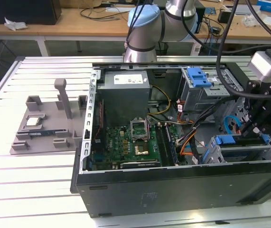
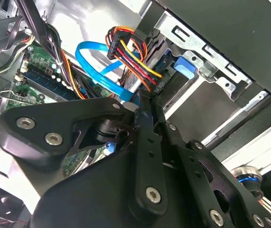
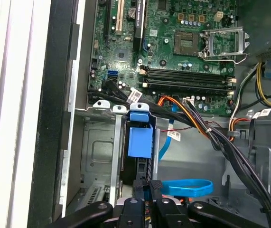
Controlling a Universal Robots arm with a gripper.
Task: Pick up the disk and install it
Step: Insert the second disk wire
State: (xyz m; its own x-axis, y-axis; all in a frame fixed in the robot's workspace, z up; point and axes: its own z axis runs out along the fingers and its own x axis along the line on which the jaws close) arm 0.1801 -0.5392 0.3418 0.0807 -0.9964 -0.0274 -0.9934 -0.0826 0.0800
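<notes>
Slatted metal table is carrying a grey fixture with a processor chip at the exterior view's left. The open PC case is sitting mid-frame. Its power supply is wearing a white sticker, nothing readable. Over at the right, the gripper is reaching into the drive bay, jaws drawn narrow and seemingly pinching the disk. The disk is standing on edge straight ahead of them, long axis pointing into the bay.
</notes>
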